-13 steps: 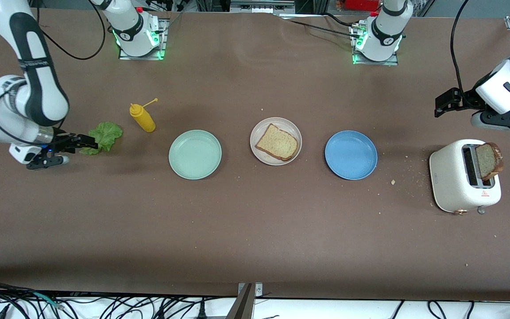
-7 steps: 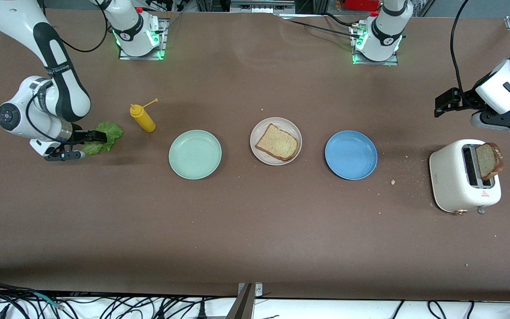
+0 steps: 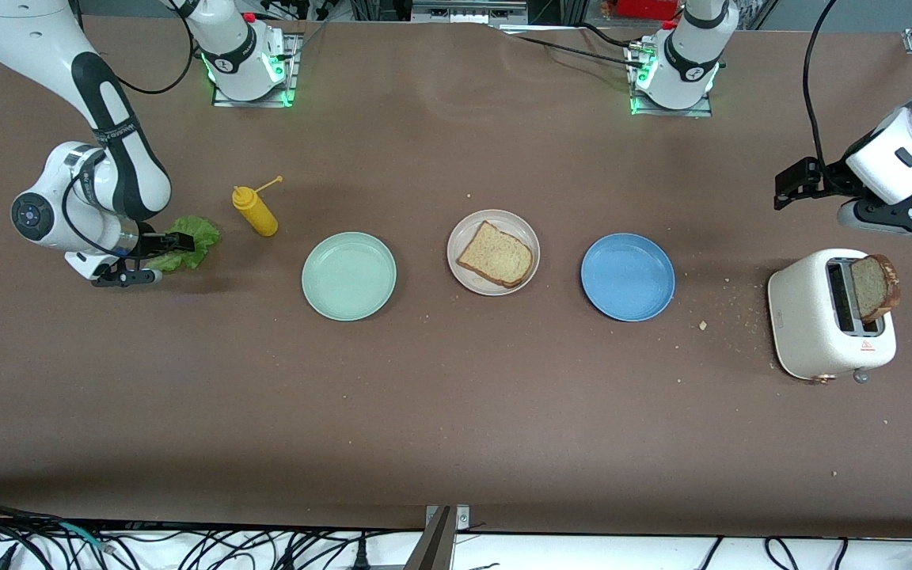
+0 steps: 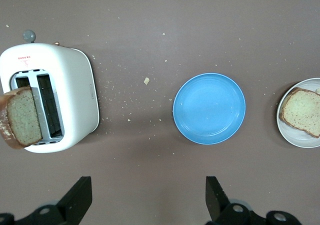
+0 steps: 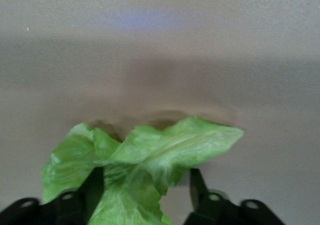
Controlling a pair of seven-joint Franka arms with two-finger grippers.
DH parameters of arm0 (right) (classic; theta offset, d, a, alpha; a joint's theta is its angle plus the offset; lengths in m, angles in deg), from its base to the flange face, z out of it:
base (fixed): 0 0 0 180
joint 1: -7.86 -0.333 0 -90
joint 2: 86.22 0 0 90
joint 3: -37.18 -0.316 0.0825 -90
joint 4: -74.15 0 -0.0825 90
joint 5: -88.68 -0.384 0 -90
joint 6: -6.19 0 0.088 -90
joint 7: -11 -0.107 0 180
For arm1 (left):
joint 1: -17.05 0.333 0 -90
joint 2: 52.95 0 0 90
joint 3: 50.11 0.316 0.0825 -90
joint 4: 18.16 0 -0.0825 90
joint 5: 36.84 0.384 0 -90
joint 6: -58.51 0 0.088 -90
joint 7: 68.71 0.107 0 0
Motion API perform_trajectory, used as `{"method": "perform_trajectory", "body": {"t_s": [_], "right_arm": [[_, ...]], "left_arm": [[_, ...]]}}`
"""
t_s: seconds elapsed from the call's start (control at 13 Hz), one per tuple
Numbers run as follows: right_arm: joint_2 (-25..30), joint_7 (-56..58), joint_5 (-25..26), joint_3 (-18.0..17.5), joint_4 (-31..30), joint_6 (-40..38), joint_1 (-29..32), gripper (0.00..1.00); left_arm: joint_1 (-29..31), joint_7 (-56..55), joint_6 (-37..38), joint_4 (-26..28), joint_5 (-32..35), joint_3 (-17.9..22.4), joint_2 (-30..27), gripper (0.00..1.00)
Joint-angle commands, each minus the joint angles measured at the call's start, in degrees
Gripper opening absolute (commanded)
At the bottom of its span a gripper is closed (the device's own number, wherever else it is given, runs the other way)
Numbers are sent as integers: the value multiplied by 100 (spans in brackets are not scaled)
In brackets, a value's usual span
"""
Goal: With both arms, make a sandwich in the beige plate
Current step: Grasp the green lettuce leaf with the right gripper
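The beige plate holds one brown bread slice; both also show at the edge of the left wrist view, the plate and the slice. A second slice stands in the white toaster, also in the left wrist view. The ruffled green lettuce leaf lies on the table at the right arm's end. My right gripper is low over it, open, with its fingers on either side of the leaf. My left gripper is open and empty, up over the table beside the toaster.
A mint green plate and a blue plate flank the beige plate. A yellow squeeze bottle stands beside the lettuce. Crumbs lie between the blue plate and the toaster.
My right gripper has moved toward the lettuce and now straddles the leaf's edge. The left arm has barely shifted.
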Motion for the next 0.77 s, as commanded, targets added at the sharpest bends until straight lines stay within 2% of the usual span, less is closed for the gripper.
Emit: {"method": "perform_trajectory", "body": {"t_s": [0.0, 0.46, 0.69], "right_arm": [[25, -92, 175, -61, -51, 77, 70, 0], [236, -22, 386, -44, 151, -37, 70, 0], [298, 189, 569, -9, 1026, -1122, 79, 0]], "left_arm": [[-35, -28, 89, -161, 79, -133, 76, 100], [-26, -28, 151, -169, 70, -142, 49, 100], [-26, -28, 151, -169, 70, -142, 49, 100]]}}
